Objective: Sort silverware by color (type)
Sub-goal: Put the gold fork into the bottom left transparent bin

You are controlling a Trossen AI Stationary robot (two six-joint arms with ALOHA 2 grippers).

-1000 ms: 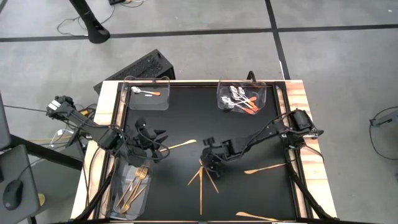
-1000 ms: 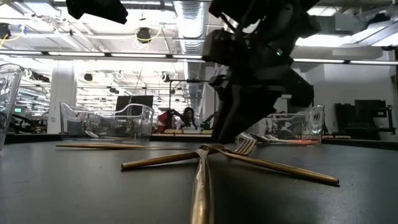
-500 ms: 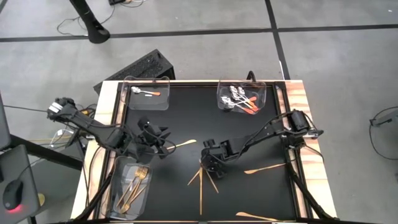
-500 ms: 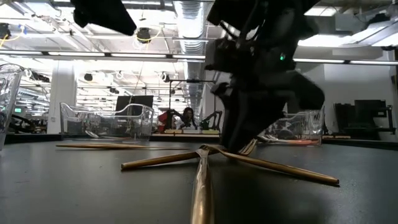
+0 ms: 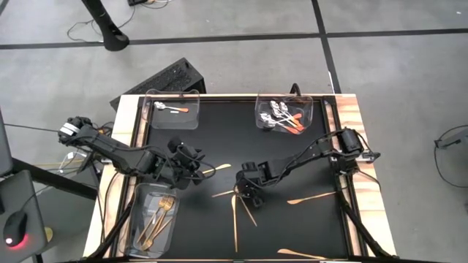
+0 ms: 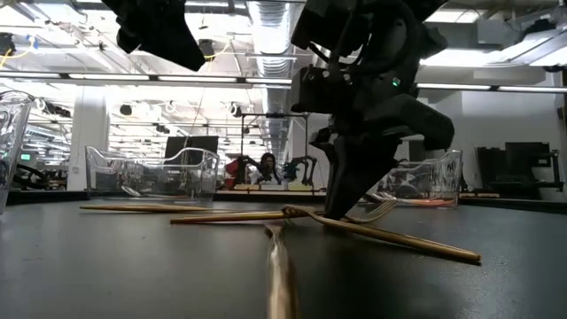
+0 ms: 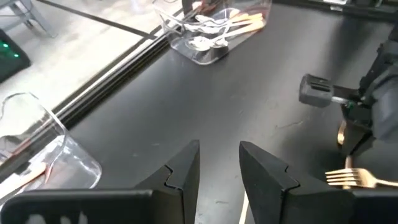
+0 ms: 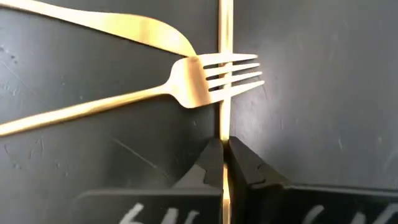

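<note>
The left gripper [image 5: 191, 165] hangs over the black mat near the left tray of gold forks [image 5: 156, 219], its jaws narrowly parted and empty. At mid-table the right gripper [image 5: 246, 191] is pinched tight on a slim gold utensil [image 8: 224, 74] in the crossed gold pile. A gold fork [image 8: 155, 89] lies across that utensil, and silver spoons [image 5: 281, 117] sit in the far right tray.

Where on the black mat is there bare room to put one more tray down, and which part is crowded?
Bare mat lies between the one-spoon tray and the tray of spoons. Another free patch lies between the tray of gold forks and the vertical gold utensil. The middle is crowded: crossed gold utensils under the right gripper, the left gripper nearby.
</note>
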